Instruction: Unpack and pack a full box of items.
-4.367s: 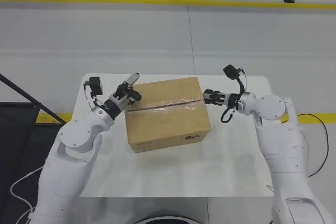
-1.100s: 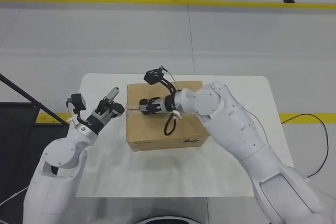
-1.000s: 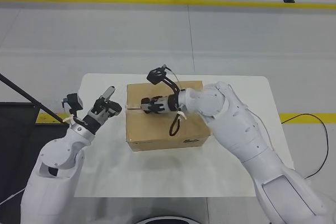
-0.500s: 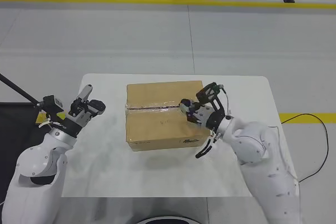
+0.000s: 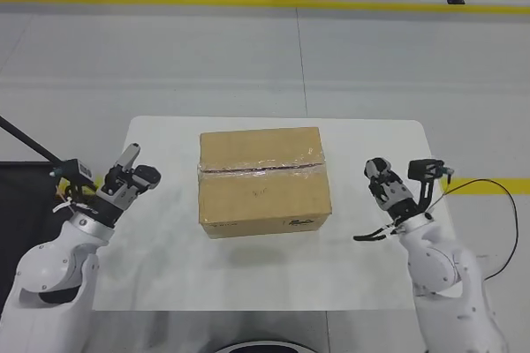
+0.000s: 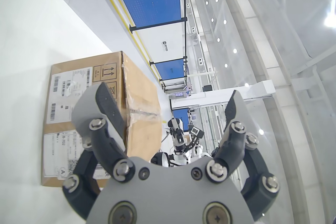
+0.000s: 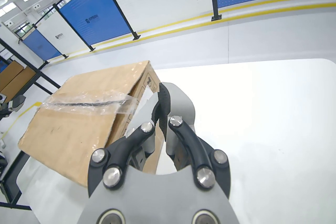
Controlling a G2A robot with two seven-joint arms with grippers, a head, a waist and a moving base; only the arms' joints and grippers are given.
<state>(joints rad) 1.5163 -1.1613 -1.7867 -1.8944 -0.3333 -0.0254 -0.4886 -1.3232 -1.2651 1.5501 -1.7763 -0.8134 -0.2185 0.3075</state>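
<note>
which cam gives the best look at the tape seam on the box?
Right wrist view: the tape seam runs close across the box top, with a dark line visible under clear tape. Top view shows it whole but as a thin line. Left wrist view catches its crinkled end at one top edge.

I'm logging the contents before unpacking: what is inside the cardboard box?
Nothing inside can be seen. The cardboard box is closed, its top shut along a seam covered by clear tape, so whatever it holds is hidden.
</note>
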